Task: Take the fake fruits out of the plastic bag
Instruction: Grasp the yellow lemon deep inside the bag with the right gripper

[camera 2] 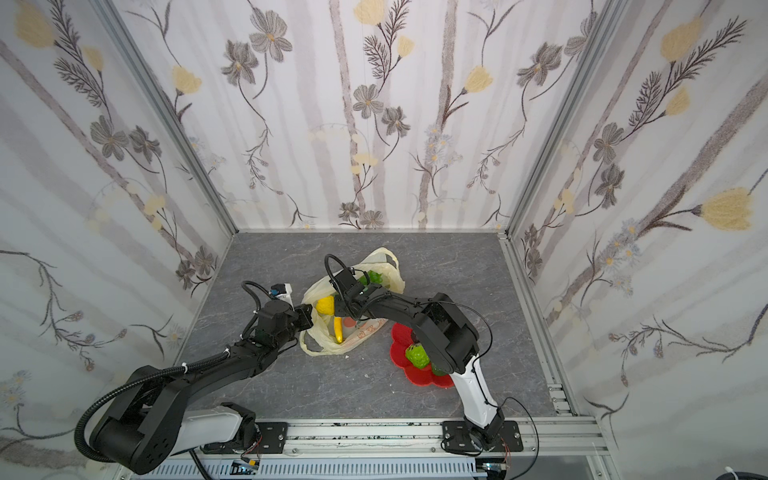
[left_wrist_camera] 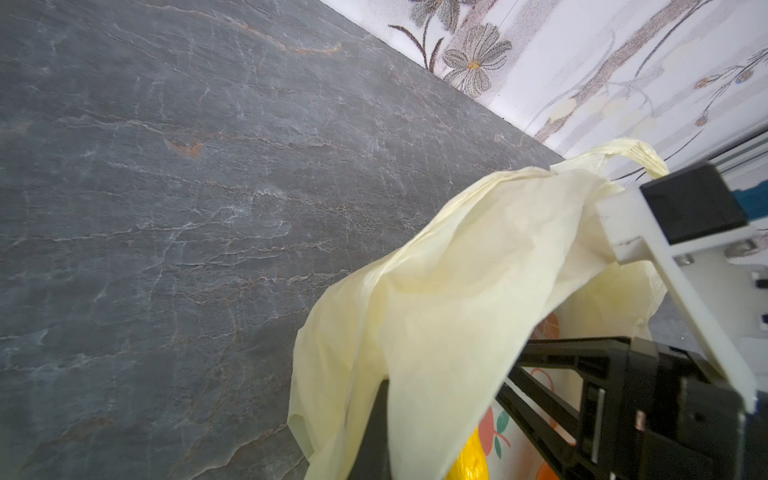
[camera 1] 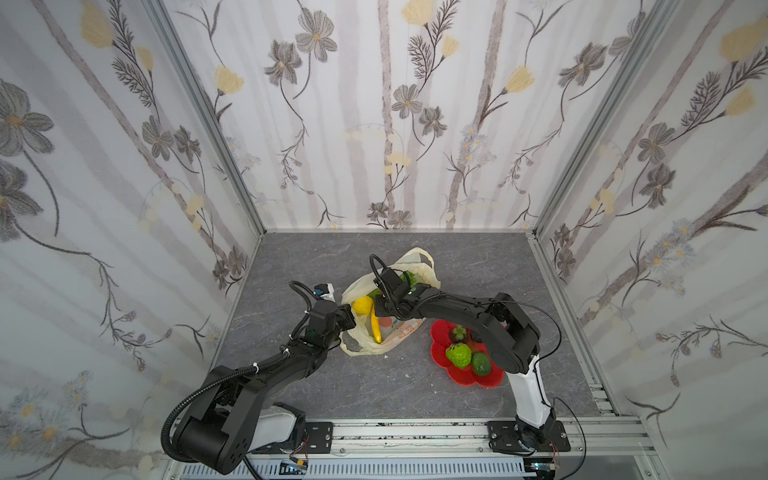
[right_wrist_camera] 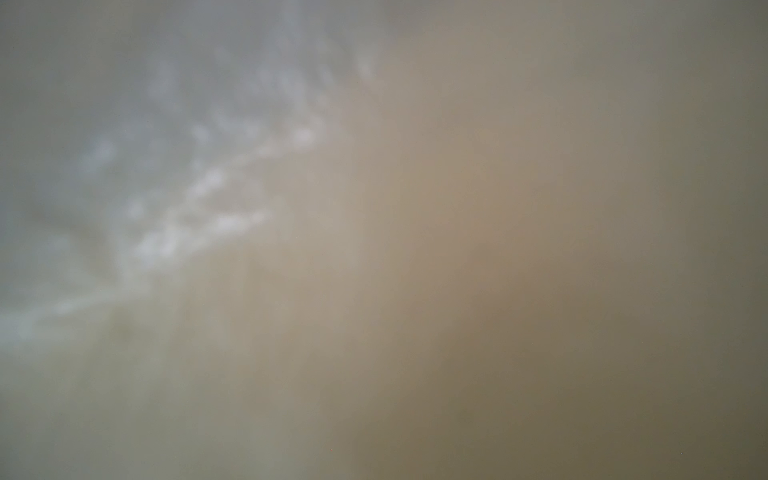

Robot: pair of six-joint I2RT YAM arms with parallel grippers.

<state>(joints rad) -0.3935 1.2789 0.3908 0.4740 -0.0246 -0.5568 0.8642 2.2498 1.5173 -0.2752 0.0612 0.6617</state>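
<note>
The pale-yellow plastic bag [camera 1: 376, 345] [camera 2: 332, 347] lies mid-table with its mouth held up. My left gripper [camera 1: 351, 318] [camera 2: 309, 319] is shut on the bag's left rim; in the left wrist view the film [left_wrist_camera: 436, 299] drapes over its dark finger [left_wrist_camera: 374, 436]. Inside the bag I see a yellow orange [camera 1: 361, 306], a banana [camera 1: 376, 331] [left_wrist_camera: 467, 461] and green grapes [camera 1: 410, 277]. My right gripper [camera 1: 382, 309] [camera 2: 343, 309] reaches down into the bag beside the orange, its fingertips hidden. Bag film blanks the right wrist view.
A red flower-shaped plate [camera 1: 440, 332] [camera 2: 399, 336] sits right of the bag under my right arm. It holds a dark mangosteen, a bumpy green custard apple [camera 1: 458, 356] [camera 2: 417, 356] and an avocado [camera 1: 481, 364]. Patterned walls enclose three sides.
</note>
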